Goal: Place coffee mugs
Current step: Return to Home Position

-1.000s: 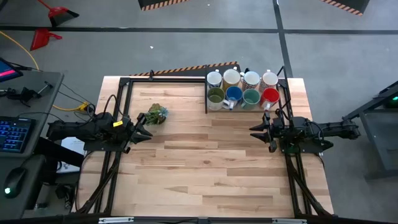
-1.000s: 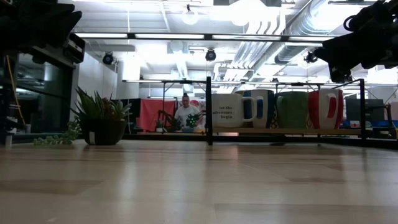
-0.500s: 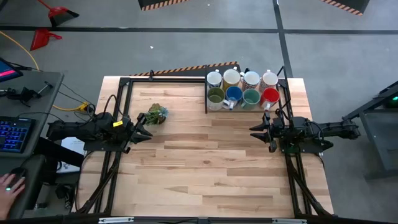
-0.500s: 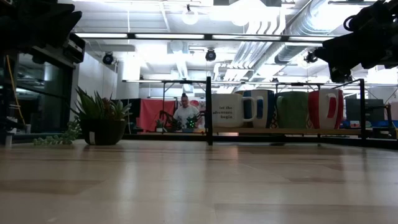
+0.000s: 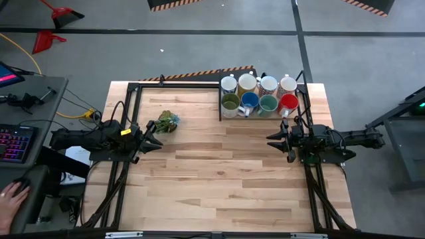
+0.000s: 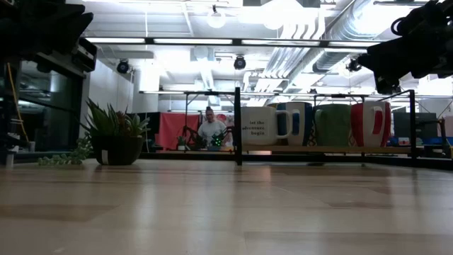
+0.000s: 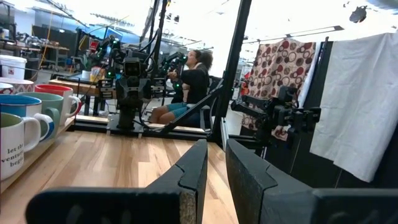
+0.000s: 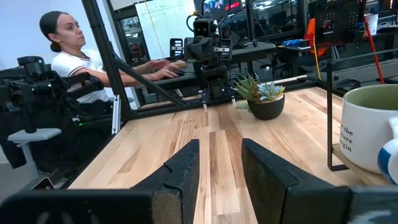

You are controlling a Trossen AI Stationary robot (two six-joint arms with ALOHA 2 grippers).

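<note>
**Eight mugs shelved — arms parked at the table's sides**

All eight mugs (image 5: pixel 250 101) are seen on the shelf (image 6: pixel 325 149) at the far right of the table (image 5: pixel 219 179), set in two rows of four. In the nearer row the olive mug (image 5: pixel 230 101), the blue one, the teal mug (image 5: pixel 268 103) and the red mug (image 5: pixel 288 102) are lined up side by side. Behind them are ranged three pale mugs and a cream one (image 5: pixel 247 82). No mug is found loose on the table, and none is held.

The left gripper (image 5: pixel 157 135) is held over the table's left side, just beside the plant (image 5: pixel 166 122) and well apart from the shelf. Its fingers are parted by a narrow gap, and nothing is gripped between them. The right gripper (image 5: pixel 271 141) is held over the right side, near the shelf's front edge but clear of it. Its fingers are set somewhat wider and are likewise empty. The two grippers are pointed toward each other across the bare middle of the boards.

The placing is judged to be finished, and the step in hand is taken to be the return to a rest pose — a step that looks all but complete. Little is called for next. The arms need only be settled where they are, the right one being kept clear of the shelf frame and the red mug at its end.
</note>
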